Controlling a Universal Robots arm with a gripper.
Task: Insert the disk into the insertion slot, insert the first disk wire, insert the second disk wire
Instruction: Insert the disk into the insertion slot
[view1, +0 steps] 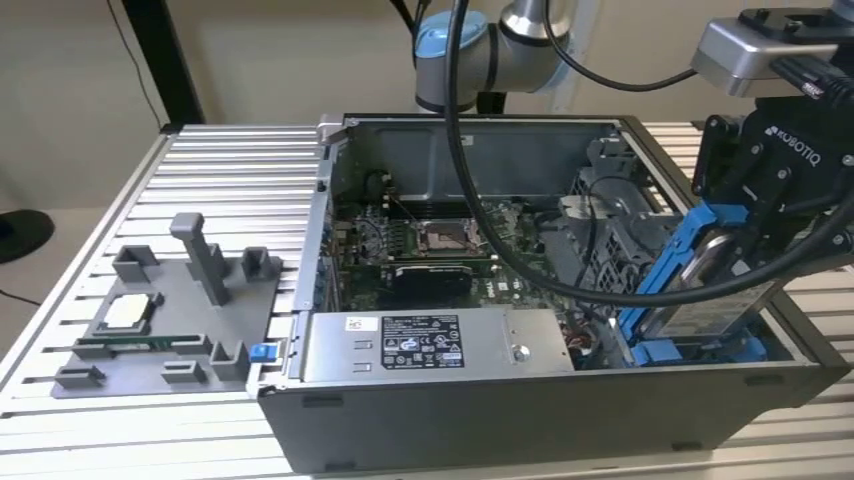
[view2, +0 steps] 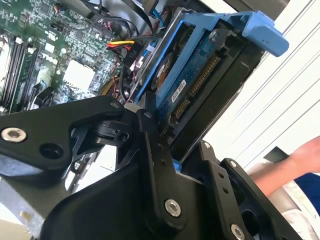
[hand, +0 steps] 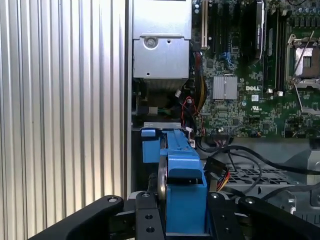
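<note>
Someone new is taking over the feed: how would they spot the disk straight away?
Find the open computer case on the ribbed table. At its end on the exterior view's right, the gripper holds the disk tilted. It is the silver slab in a bright blue frame, unlike the grey power supply box lying flat in the case.

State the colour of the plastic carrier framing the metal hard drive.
Bright blue plastic carrier; the first wrist view shows it best.
</note>
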